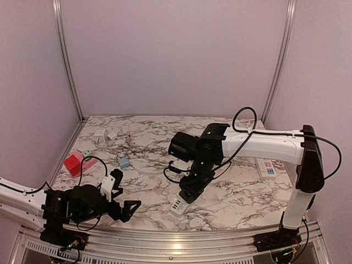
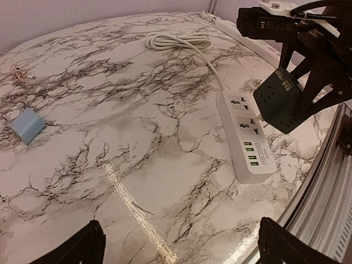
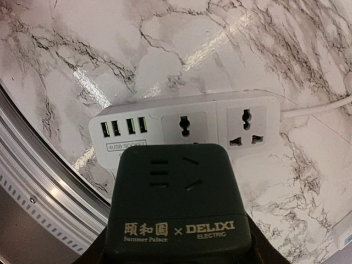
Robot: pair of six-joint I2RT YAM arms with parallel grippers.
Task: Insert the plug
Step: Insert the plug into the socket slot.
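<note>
There are 2 arms. The right end effector (image 1: 191, 187) sits near the middle of the top view. It is shut tight around 1 dark green plug cube (image 3: 179, 203). Gold letters on the cube read "Summer Palace x DELIXI ELECTRIC".

The cube hangs tilted, just above 1 white power strip (image 3: 187, 132). The strip lies on the marble counter (image 1: 242, 203), low in the middle of the top view, close to the metal edge. It has 2 big sockets and 4 green USB ports. In the right wrist view the cube fills the bottom of the picture and the strip runs across the middle. The cube is nearest the socket beside the USB ports. I cannot tell if the cube's pins touch the strip.

A white cord (image 2: 176, 39) runs from the strip's far end to a loose coil at the top of the left wrist view.

The left end effector (image 2: 180, 236) is at the lower left of the top view. It is spread wide and holds nothing. Its 2 black fingertips (image 2: 82, 247) show in the bottom corners of its own view.

A 2nd white power strip (image 1: 265, 168) lies at the right side of the top view. At the left of that view are 1 small blue adapter (image 1: 124, 162) and 1 red box (image 1: 72, 164).
</note>
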